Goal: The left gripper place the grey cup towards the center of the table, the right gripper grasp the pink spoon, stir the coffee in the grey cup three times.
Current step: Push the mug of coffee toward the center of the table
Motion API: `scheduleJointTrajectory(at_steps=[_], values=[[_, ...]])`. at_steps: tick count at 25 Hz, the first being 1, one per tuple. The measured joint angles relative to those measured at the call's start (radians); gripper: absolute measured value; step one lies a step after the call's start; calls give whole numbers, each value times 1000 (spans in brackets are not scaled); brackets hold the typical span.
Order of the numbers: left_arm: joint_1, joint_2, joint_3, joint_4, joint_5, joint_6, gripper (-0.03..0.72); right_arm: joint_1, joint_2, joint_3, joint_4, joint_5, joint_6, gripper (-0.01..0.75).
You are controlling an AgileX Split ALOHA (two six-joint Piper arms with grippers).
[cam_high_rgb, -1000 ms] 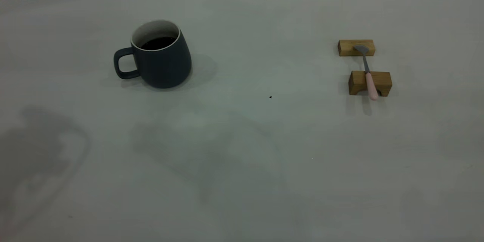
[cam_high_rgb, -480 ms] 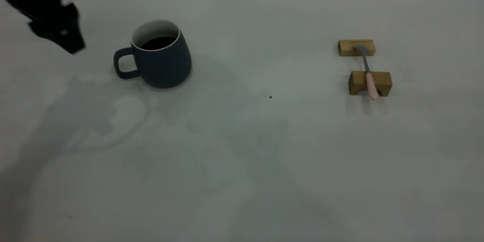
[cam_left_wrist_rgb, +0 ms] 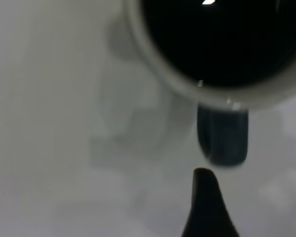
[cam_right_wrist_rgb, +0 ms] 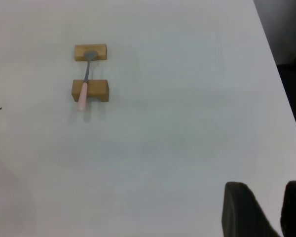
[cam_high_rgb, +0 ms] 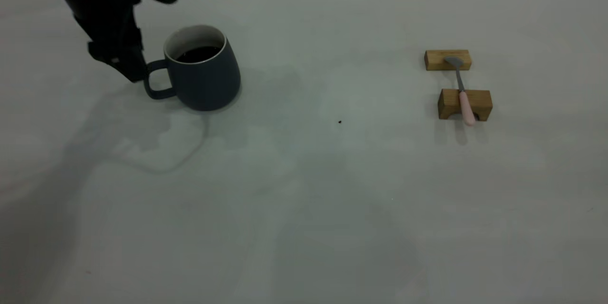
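The grey cup (cam_high_rgb: 205, 78) stands at the table's (cam_high_rgb: 304, 209) far left, its loop handle (cam_high_rgb: 154, 80) turned toward the left edge. Dark coffee (cam_high_rgb: 197, 53) fills it. My left gripper (cam_high_rgb: 130, 69) hangs low right beside the handle. In the left wrist view one finger (cam_left_wrist_rgb: 203, 190) shows just short of the handle (cam_left_wrist_rgb: 222, 140), with bare table beside it and nothing held. The pink spoon (cam_high_rgb: 463, 92) lies across two tan wooden blocks at the right. My right gripper (cam_right_wrist_rgb: 266, 186) hovers far from the spoon (cam_right_wrist_rgb: 84, 89), fingers apart and empty.
The far block (cam_high_rgb: 448, 59) carries the spoon's bowl, the near block (cam_high_rgb: 464, 103) its shaft, and the pink handle sticks out past it. A tiny dark speck (cam_high_rgb: 339, 122) marks the table's middle. The table's edge (cam_right_wrist_rgb: 281, 74) drops off beyond the right gripper.
The left arm came into view from the upper left and dropped toward the cup, ending beside its handle. Cup and spoon have not moved.
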Motion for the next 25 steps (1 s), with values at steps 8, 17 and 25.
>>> scheduleJointTrajectory(at_steps=[8, 17, 25], values=[[-10, 52, -11, -41, -49, 159, 567, 0, 0, 0, 0, 0, 0, 240], [-79, 73, -11, -48, -105, 209, 567, 0, 0, 0, 0, 0, 0, 240], [-172, 75, -11, -156, -152, 209, 567, 0, 0, 0, 0, 0, 0, 240]])
